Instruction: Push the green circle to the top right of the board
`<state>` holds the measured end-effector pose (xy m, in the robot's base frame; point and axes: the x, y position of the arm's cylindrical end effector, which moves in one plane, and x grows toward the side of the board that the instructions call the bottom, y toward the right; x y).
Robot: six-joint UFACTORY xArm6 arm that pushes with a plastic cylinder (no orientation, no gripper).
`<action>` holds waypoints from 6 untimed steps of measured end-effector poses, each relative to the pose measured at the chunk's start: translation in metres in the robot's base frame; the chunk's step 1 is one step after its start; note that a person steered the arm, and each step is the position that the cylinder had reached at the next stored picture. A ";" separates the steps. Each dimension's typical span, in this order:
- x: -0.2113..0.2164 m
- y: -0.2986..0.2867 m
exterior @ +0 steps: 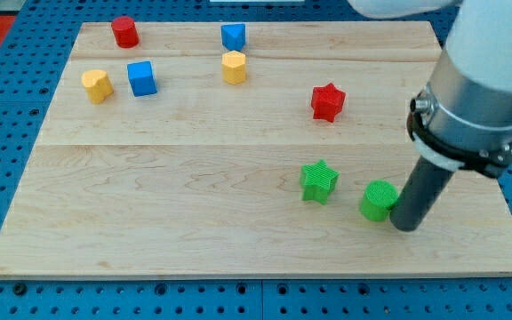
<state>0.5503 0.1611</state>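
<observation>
My tip (404, 226) sat touching the green circle (380, 200) on its right, low on the bench (194, 178) — a bare rod, no end effector jaws — so pushing risked driving it left into the green star (318, 180).

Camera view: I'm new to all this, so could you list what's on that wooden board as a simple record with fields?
surface: wooden board
my tip: at the view's lower right, against the right side of the green circle
green circle: lower right
green star: just left of the green circle, apart from it
red star: above the green star
red cylinder: top left
blue blocks: top centre; left
yellow blocks: below the top blue one; far left
</observation>
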 end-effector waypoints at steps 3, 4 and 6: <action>0.026 -0.032; -0.008 -0.037; -0.038 -0.036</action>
<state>0.5125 0.1254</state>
